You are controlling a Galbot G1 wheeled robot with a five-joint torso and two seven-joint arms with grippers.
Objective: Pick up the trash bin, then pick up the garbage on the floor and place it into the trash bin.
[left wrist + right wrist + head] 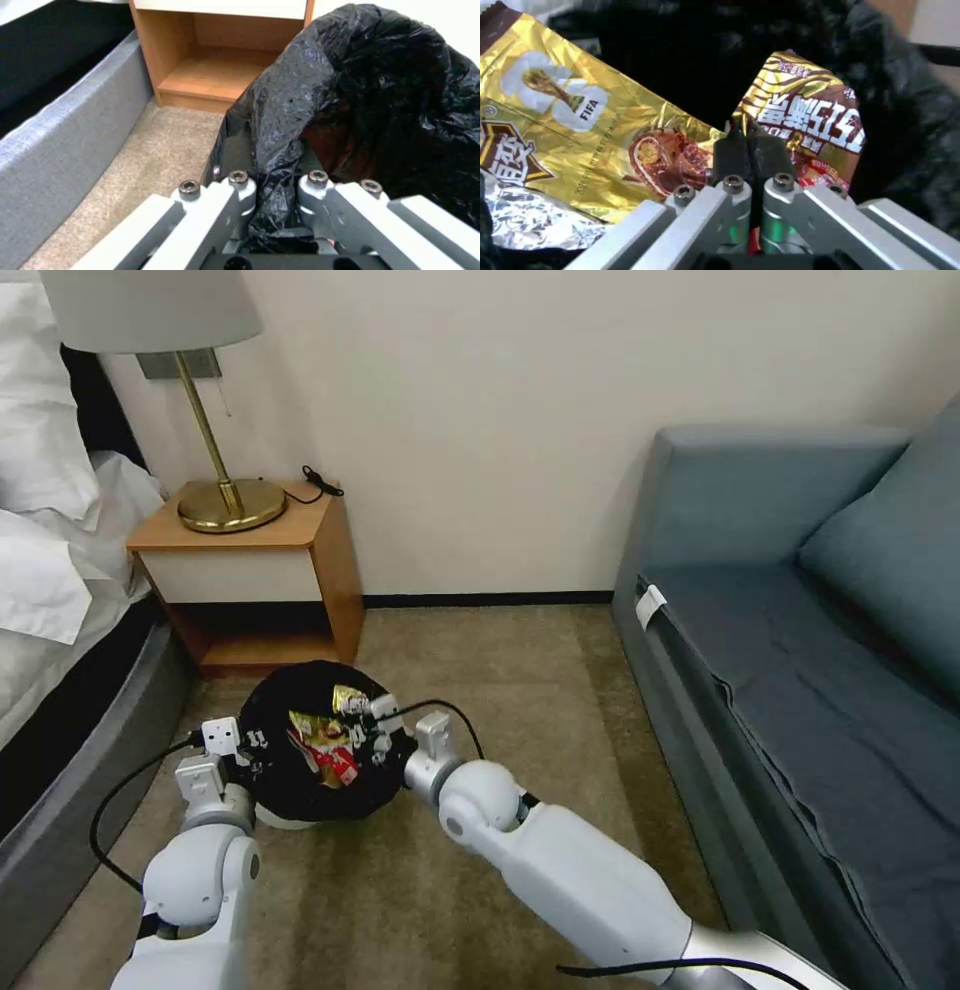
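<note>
The trash bin point(300, 815) sits on the floor point(520, 690) near the robot, just in front of the wooden nightstand point(330, 550) and between the bed point(60, 670) on the left and the grey-blue sofa point(800, 650) on the right; its black bag point(275, 710) is folded out over the rim, and a sliver of white wall shows at the near bottom edge; the left gripper point(243, 740) is right at the left side of the rim, and in the left wrist view the left gripper point(277, 189) has its fingers point(240, 187) pressed in on a fold of the black bag point(320, 93), pinching the bin's lined rim between them; the right gripper point(375, 725) reaches in from the right, down over the open mouth of the bin; in the right wrist view the right gripper point(750, 137) has its dark pads point(730, 153) pressed together, and whether a sliver of wrapper is caught between them I cannot tell; the garbage point(325, 735) lies inside the bin: a big gold wrapper point(580, 131) to one side, a smaller gold-and-brown wrapper point(810, 120) just past the fingertips, a touch of red wrapper point(822, 174) beneath it; a brass lamp point(225, 500) stands on the nightstand, far left.
</note>
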